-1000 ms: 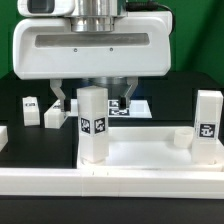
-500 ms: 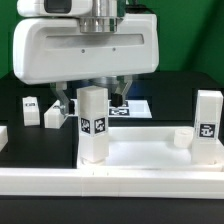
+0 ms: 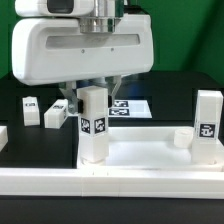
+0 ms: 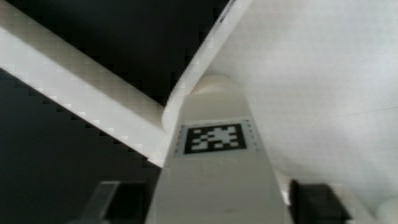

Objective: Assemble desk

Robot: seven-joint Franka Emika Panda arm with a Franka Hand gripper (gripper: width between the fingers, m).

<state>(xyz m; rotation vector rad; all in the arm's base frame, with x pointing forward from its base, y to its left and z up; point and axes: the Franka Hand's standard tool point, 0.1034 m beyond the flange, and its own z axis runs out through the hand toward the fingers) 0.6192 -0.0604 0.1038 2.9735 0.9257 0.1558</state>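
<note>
Gripper (image 3: 92, 97) straddles upright leg (image 3: 93, 122) at tabletop's (image 3: 150, 152) corner, exterior view's left; jaws spread, slim gap each side, no pinch visible. Suggest: centre on leg, close square on its flat faces, hold it vertical while seating it. Second leg (image 3: 208, 125) stands at tabletop's corner on exterior view's right.

Behind, green wall (image 3: 200, 30) at 10 and 2 o'clock. Under it, black table (image 3: 185, 85), 9 to 3 o'clock. Light soft, even.
</note>
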